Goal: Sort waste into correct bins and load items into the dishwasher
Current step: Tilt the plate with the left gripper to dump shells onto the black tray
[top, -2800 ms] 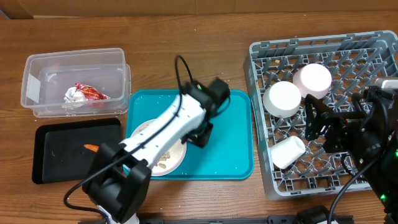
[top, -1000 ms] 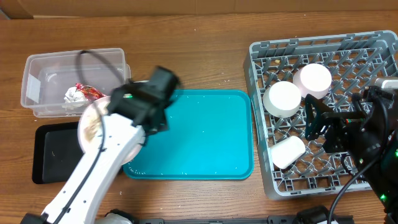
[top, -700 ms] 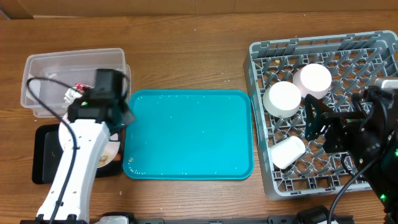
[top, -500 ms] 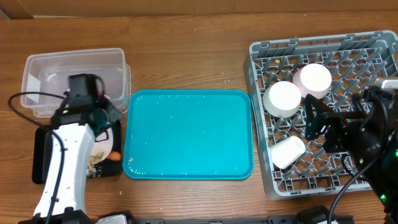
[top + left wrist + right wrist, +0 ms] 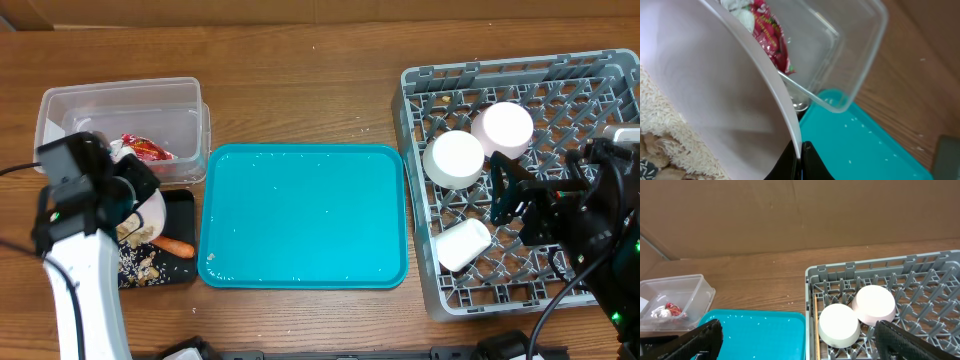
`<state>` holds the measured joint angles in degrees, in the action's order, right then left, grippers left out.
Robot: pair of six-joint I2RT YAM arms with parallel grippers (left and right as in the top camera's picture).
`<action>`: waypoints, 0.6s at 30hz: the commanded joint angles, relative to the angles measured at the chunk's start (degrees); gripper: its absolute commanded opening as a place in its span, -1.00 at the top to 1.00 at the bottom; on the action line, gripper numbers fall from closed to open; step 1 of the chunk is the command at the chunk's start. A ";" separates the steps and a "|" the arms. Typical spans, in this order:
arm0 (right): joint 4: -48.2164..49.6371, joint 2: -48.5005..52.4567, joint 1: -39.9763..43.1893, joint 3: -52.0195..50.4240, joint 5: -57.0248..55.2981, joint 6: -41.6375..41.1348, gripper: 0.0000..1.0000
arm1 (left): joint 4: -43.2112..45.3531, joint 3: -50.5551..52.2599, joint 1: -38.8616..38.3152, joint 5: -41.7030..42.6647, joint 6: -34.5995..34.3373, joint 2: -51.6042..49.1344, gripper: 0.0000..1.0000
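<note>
My left gripper (image 5: 126, 190) is shut on the rim of the pale plate (image 5: 150, 213) and holds it tilted over the black tray (image 5: 184, 212). Beige food scraps (image 5: 140, 264) and the carrot piece (image 5: 176, 247) lie on that tray. In the left wrist view the jaws (image 5: 801, 155) pinch the plate (image 5: 730, 100), and rice (image 5: 660, 132) clings to it. The clear tub (image 5: 120, 112) holds the red wrapper (image 5: 147, 149) and the tissue (image 5: 120, 150). My right gripper (image 5: 797, 330) is open and empty above the grey rack (image 5: 520, 290).
The teal tray (image 5: 305, 215) lies between the bins and the rack. The rack holds a white bowl (image 5: 455, 158), a pink bowl (image 5: 502, 128) and a third white bowl (image 5: 463, 245) on its side. Chopsticks (image 5: 816, 340) lie along its left edge.
My left arm carried the plate from the teal tray leftward to over the black tray and tilted it. Scraps now lie on the black tray. The right arm has not moved.
</note>
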<state>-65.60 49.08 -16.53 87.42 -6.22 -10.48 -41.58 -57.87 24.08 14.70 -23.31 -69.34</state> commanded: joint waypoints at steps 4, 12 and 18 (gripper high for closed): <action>0.31 -0.15 -0.11 0.35 -0.33 -0.17 -1.00 | 0.09 3.65 8.28 14.45 6.67 7.69 0.92; 0.31 -0.15 -0.11 0.35 -0.33 -0.17 -1.00 | 2.75 10.67 20.74 35.54 13.16 10.12 0.92; 0.31 -0.15 -0.11 0.35 -0.33 -0.20 -1.00 | 2.05 10.91 30.10 48.28 19.12 10.23 0.92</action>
<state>-65.58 49.08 -16.53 87.42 -6.22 -10.48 -39.57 -47.07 49.95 49.25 -10.85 -60.40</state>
